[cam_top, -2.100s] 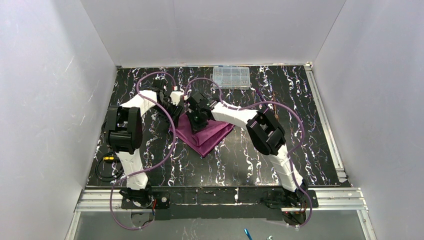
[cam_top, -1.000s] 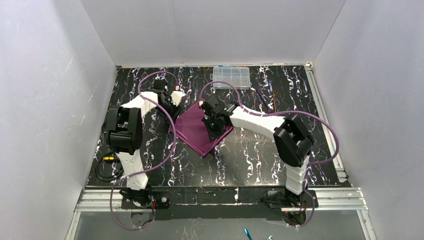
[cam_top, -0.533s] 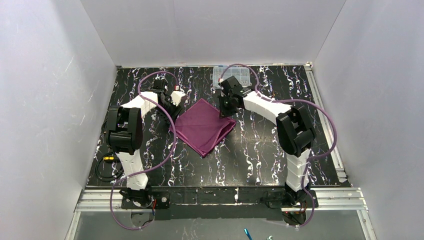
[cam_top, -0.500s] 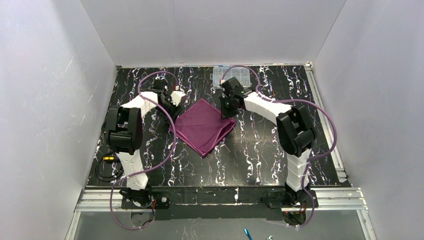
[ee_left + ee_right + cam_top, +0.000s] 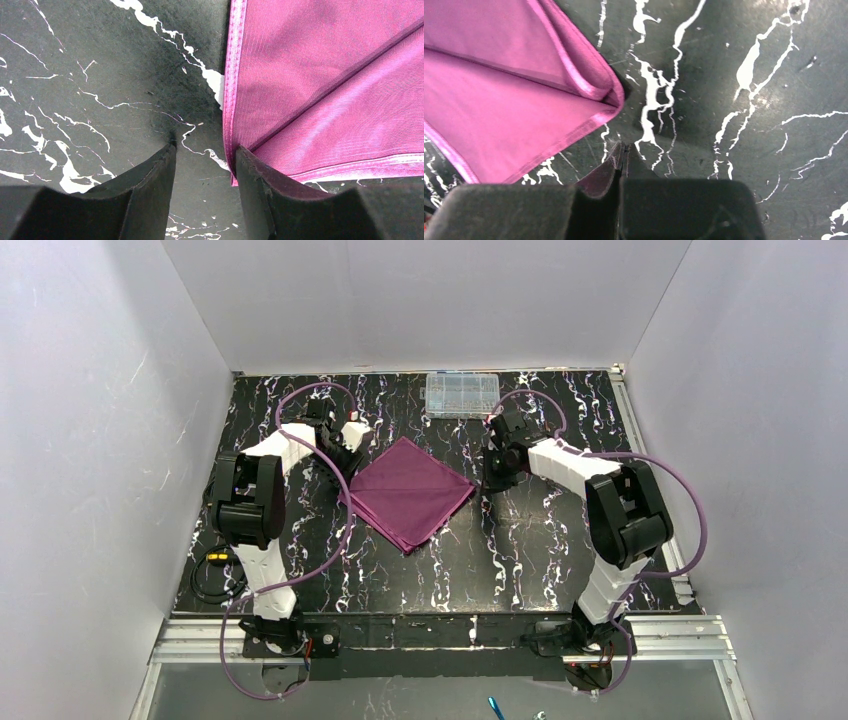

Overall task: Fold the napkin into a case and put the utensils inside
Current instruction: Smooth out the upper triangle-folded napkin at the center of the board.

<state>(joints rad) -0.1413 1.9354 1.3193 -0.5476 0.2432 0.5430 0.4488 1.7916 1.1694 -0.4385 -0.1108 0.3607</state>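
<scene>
The plum-purple square cloth napkin [image 5: 408,490] lies folded flat as a diamond on the black, white-veined counter [image 5: 480,550]. At its left corner sits the left end effector [image 5: 205,165], jaws partly apart over bare counter, one finger [image 5: 270,200] against the hem, gripping nothing. The right end effector [image 5: 622,160] is pinched fully closed and empty, just off the napkin's right corner.

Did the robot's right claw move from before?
Yes. The right gripper slid rightward off the napkin, ending below the clear box's right end.
</scene>
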